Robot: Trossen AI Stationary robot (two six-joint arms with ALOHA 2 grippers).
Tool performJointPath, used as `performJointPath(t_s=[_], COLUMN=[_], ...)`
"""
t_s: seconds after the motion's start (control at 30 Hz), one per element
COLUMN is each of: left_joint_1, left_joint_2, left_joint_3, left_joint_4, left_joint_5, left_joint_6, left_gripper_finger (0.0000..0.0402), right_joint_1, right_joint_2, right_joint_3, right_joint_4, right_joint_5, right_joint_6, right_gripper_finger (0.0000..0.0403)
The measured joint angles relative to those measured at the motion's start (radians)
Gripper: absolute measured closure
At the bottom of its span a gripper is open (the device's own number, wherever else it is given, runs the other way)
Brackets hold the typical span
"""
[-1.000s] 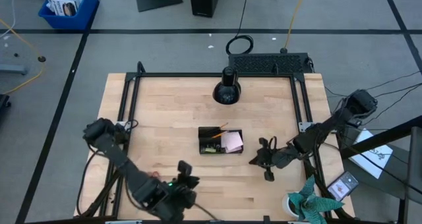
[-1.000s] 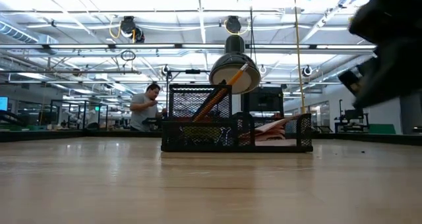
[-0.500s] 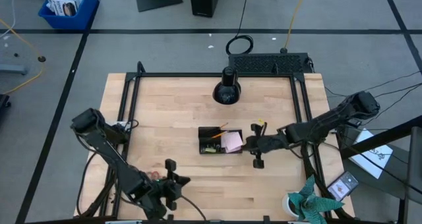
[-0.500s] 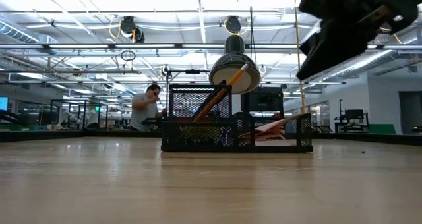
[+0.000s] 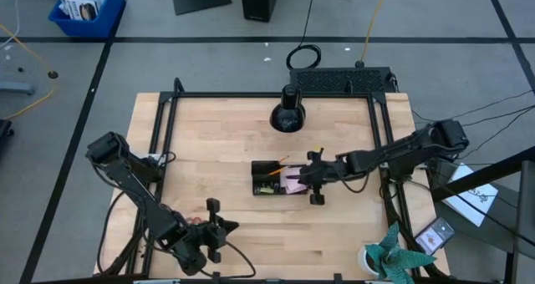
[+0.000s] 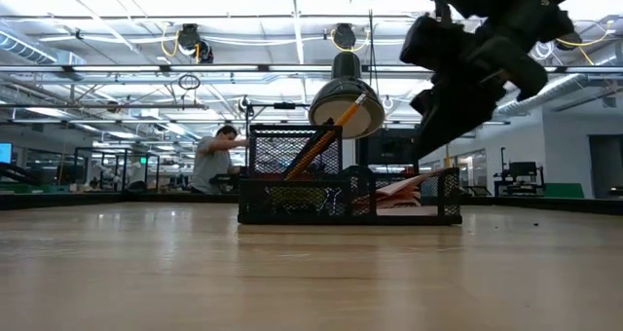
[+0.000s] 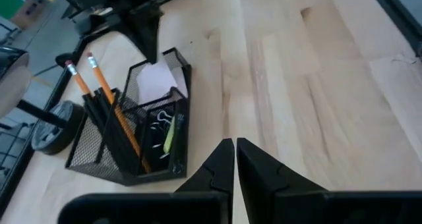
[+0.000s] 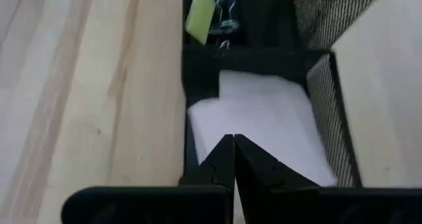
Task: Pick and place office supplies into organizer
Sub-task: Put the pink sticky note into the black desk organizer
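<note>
Black mesh organizer (image 5: 279,179) at the middle of the wooden table (image 5: 209,142), right gripper (image 5: 311,177) poised over it.

Inside are orange pencils (image 7: 109,99), a pale sticky-note pad (image 8: 264,128), binder clips (image 7: 157,122) and a yellow-green piece (image 8: 200,16). The right gripper's fingers are pressed together, holding nothing (directly above the pad). The left gripper (image 5: 219,230), also closed and empty, sits near the table's front edge.

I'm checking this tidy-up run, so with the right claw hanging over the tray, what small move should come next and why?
Probably move the right claw further left over the tray and open it to take hold there. Its fingers are shut with nothing visible between them, above the white notes in the black mesh tray, which already holds pencils and clips. The left claw, shut, waits near the table's front edge.
</note>
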Motion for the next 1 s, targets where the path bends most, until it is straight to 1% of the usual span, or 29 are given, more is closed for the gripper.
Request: performJointPath(t_s=[0.17,0.27,0.43,0.53,0.77,0.9,1.0], left_joint_1=[0.008,0.008,0.008,0.005,0.005,0.005,0.005], left_joint_2=[0.000,0.000,0.000,0.000,0.000,0.000,0.001], left_joint_3=[0.000,0.000,0.000,0.000,0.000,0.000,0.000], left_joint_4=[0.004,0.016,0.041,0.045,0.044,0.044,0.044], left_joint_5=[0.012,0.012,0.021,0.032,0.053,0.056,0.056], left_joint_6=[0.004,0.000,-0.002,-0.004,-0.052,-0.054,-0.052], left_gripper_finger=[0.0376,0.0376,0.0376,0.0376,0.0376,0.0376,0.0376], right_joint_1=[-0.038,-0.059,-0.091,-0.107,-0.130,-0.130,-0.129], right_joint_2=[0.055,0.091,0.140,0.171,0.236,0.237,0.204], right_joint_3=[0.079,0.102,0.106,0.106,0.109,0.107,0.105], right_joint_4=[-0.071,-0.090,-0.090,-0.089,-0.071,-0.057,-0.036], right_joint_5=[-0.041,-0.071,-0.083,-0.122,-0.177,-0.162,-0.147], right_joint_6=[-0.046,-0.064,-0.086,-0.099,-0.129,-0.143,-0.160], right_gripper_finger=[0.0403,0.0403,0.0403,0.0403,0.0403,0.0403,0.0403])
